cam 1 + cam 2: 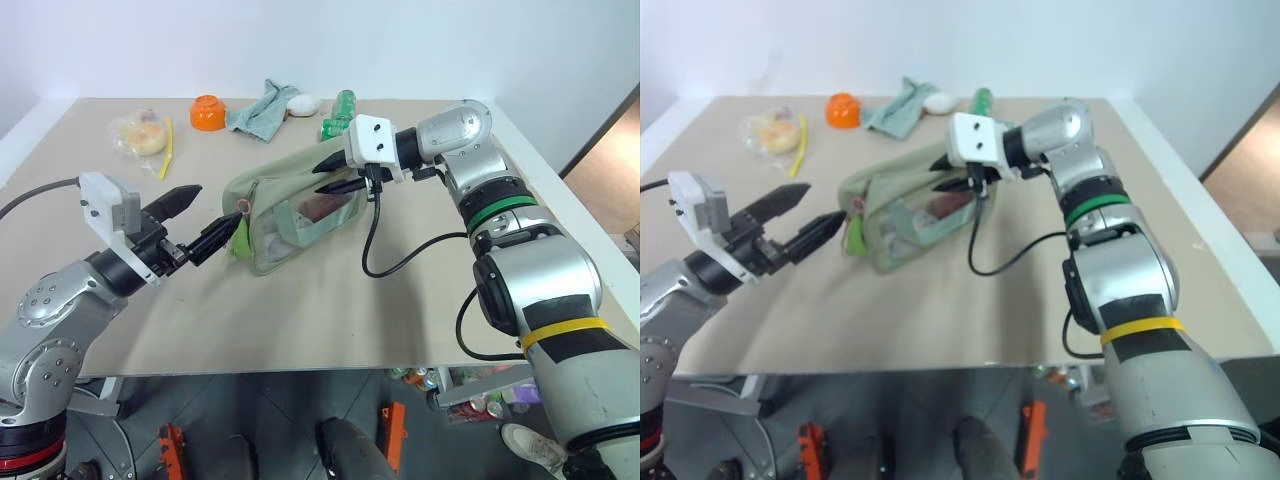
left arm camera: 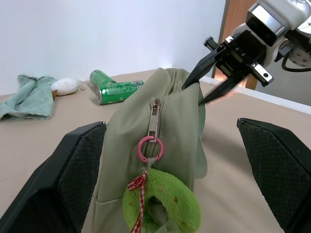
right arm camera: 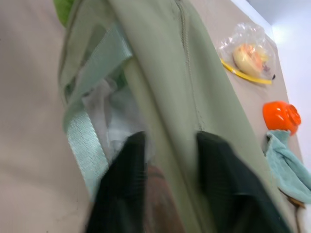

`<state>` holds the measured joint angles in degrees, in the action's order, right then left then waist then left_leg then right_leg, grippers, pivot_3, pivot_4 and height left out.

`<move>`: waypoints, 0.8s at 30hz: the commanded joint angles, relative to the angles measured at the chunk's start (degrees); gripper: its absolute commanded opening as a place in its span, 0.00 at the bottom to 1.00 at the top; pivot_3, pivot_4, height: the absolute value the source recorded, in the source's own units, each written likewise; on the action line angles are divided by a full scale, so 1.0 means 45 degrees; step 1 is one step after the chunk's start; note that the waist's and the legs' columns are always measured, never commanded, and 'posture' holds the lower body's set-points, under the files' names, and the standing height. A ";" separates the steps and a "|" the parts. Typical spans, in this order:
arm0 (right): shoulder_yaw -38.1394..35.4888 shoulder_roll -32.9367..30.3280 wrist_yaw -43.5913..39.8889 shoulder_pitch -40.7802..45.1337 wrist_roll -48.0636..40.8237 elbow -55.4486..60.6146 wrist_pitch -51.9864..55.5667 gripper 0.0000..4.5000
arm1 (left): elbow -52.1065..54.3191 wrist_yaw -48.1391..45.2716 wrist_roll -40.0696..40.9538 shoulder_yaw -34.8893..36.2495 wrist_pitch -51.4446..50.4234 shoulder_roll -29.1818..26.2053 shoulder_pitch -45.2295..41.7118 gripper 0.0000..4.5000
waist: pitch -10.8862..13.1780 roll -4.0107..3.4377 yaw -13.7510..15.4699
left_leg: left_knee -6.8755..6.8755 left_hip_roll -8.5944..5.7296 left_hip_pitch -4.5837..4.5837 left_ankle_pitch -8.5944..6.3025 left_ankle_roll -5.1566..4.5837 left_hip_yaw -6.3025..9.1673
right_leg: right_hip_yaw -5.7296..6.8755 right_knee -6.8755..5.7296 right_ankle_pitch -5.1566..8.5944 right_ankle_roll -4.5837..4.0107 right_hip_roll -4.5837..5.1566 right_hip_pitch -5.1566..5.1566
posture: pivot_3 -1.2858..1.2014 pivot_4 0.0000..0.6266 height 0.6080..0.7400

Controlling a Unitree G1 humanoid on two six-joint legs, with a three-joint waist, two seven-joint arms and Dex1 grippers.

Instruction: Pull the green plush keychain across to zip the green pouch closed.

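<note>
On the desk (image 1: 300, 310), the right tool (image 1: 328, 172) straddles the soft green pouch (image 1: 295, 215) at its far-right end while the left tool (image 1: 200, 215), spread wide, flanks the squashy green plush keychain (image 2: 163, 204), likely best pinched whole.

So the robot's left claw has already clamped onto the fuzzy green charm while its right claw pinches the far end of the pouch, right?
Not quite. The left gripper is open, its fingers either side of the green plush keychain; the left wrist view shows it. The right gripper does not yet pinch the green pouch.
</note>
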<state>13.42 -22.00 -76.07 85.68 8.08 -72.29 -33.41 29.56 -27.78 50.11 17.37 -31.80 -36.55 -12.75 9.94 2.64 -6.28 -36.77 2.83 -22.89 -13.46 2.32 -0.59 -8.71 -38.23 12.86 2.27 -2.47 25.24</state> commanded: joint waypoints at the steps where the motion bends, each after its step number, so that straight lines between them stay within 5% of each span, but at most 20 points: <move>1: -0.0043 -0.0004 0.0336 0.0556 0.0345 -0.0068 -0.0348 0.01 | 0.0351 0.0158 0.0016 -0.0165 -0.0037 0.0122 -0.0398 1.00 | 0.0000 0.0000 0.0001 | 0.0001 0.0000 0.0000 0.0002 0.0004 0.0002 | 0.0002 0.0000 0.0000 0.0000 0.0000 0.0000 | 0.52 0.24 1.00; 9: -0.0209 -0.0014 -0.0346 0.1206 0.0520 0.0013 0.0230 0.01 | 0.0062 -0.0061 -0.0185 -0.0397 0.0045 0.0390 -0.0482 1.00 | 0.0005 -0.0007 0.0001 | 0.0001 -0.0004 -0.0002 0.0008 0.0014 0.0017 | 0.0012 -0.0003 -0.0002 -0.0002 0.0000 -0.0002 | 0.52 0.24 1.00; 18: 0.0279 -0.0154 -0.3278 0.1984 0.0746 0.1382 0.3837 0.01 | -0.0796 -0.0821 -0.0653 -0.0314 0.0349 0.0382 -0.0621 1.00 | 0.0033 -0.0053 0.0007 | -0.0001 -0.0009 -0.0037 0.0009 0.0016 0.0106 | 0.0102 -0.0005 0.0000 -0.0012 0.0001 0.0000 | 0.52 0.24 1.00; 24: 0.1126 -0.0501 -0.3411 0.1748 0.1253 0.3922 0.7959 0.01 | -0.1526 -0.1423 -0.1064 -0.0511 0.0640 0.0524 -0.0940 1.00 | 0.0071 -0.0114 0.0084 | 0.0000 -0.0009 -0.0081 0.0034 0.0058 0.0197 | 0.0198 -0.0011 0.0004 -0.0037 0.0002 0.0005 | 0.52 0.24 1.00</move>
<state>18.23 -22.48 -88.22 91.72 12.89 -60.53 -4.01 22.74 -32.93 45.91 15.25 -30.74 -34.43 -16.09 10.26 2.13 -5.90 -36.77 2.78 -23.28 -13.30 2.59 0.34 -7.78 -38.28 12.88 2.10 -2.45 25.28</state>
